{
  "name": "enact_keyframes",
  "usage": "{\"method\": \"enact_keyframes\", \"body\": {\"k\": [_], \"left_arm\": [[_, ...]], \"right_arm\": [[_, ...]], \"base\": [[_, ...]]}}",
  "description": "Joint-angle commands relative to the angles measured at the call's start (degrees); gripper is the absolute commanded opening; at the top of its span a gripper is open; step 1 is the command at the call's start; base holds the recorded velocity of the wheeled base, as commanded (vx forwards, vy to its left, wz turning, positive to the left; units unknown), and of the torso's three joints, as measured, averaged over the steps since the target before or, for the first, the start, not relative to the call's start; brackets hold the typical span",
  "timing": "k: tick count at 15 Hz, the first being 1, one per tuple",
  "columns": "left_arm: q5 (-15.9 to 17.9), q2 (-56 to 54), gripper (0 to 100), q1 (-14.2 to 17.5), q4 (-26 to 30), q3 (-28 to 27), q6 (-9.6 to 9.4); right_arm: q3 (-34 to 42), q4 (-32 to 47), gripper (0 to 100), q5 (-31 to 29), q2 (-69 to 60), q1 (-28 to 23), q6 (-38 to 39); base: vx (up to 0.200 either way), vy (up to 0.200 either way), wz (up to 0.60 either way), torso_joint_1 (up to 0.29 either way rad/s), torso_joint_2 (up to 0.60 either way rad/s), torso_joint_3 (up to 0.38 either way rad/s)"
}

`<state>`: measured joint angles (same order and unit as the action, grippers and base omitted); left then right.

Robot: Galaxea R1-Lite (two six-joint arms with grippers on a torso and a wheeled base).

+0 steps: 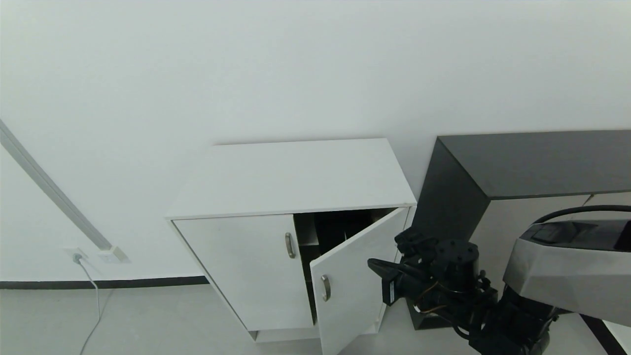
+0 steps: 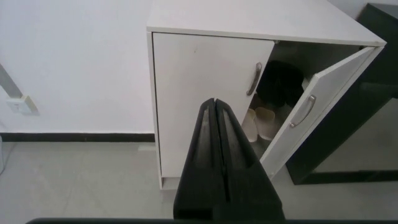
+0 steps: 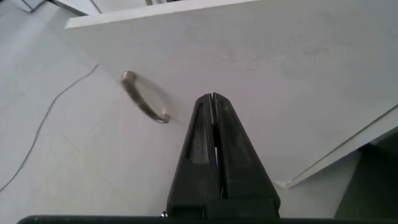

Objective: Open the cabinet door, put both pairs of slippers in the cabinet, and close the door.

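The white cabinet (image 1: pixel 296 177) stands against the wall with its left door (image 1: pixel 236 266) closed and its right door (image 1: pixel 350 276) swung partly open. Inside, in the left wrist view, a pale pair of slippers (image 2: pixel 261 122) lies on the bottom, with a dark pair (image 2: pixel 283 81) behind and above it. My right gripper (image 1: pixel 372 264) is shut and its tip is close against the outer face of the right door (image 3: pixel 280 62), beside the door's metal handle (image 3: pixel 144 98). My left gripper (image 2: pixel 214 102) is shut on nothing and hangs in front of the closed left door (image 2: pixel 205 68), some way off.
A dark cabinet (image 1: pixel 517 162) stands right of the white one, close behind the open door. A wall socket (image 1: pixel 76 256) with a cable running down to the floor is at the left. Bare floor lies in front of and left of the cabinet.
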<state>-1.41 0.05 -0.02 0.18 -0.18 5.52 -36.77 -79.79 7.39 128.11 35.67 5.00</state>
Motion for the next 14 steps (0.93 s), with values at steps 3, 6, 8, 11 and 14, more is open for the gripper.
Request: {"method": "enact_keyframes", "body": {"k": [3, 6, 8, 11, 14], "left_arm": [[-0.1, 0.0, 0, -0.1, 0.0, 0.0, 0.01], [-0.1, 0.0, 0, 0.0, 0.0, 0.0, 0.01], [-0.1, 0.0, 0, -0.1, 0.0, 0.0, 0.01], [-0.2, 0.0, 0, -0.1, 0.0, 0.0, 0.10], [-0.2, 0.0, 0, -0.1, 0.0, 0.0, 0.10]], "right_arm": [[-7.4, 6.0, 0, -1.6, 0.8, -0.7, 0.5], [-10.9, 8.9, 0, -1.7, 0.9, -0.7, 0.7], [-13.1, 10.3, 0, -1.7, 1.6, -1.0, 0.7], [-16.1, 12.6, 0, -1.8, 2.4, -1.7, 0.7], [-19.5, 13.4, 0, -1.8, 4.2, -2.3, 0.7]], "base": [[0.000, 0.000, 0.00, 0.000, 0.00, 0.000], [0.000, 0.000, 0.00, 0.000, 0.00, 0.000], [0.000, 0.000, 0.00, 0.000, 0.00, 0.000], [0.000, 0.000, 0.00, 0.000, 0.00, 0.000], [0.000, 0.000, 0.00, 0.000, 0.00, 0.000]]}}
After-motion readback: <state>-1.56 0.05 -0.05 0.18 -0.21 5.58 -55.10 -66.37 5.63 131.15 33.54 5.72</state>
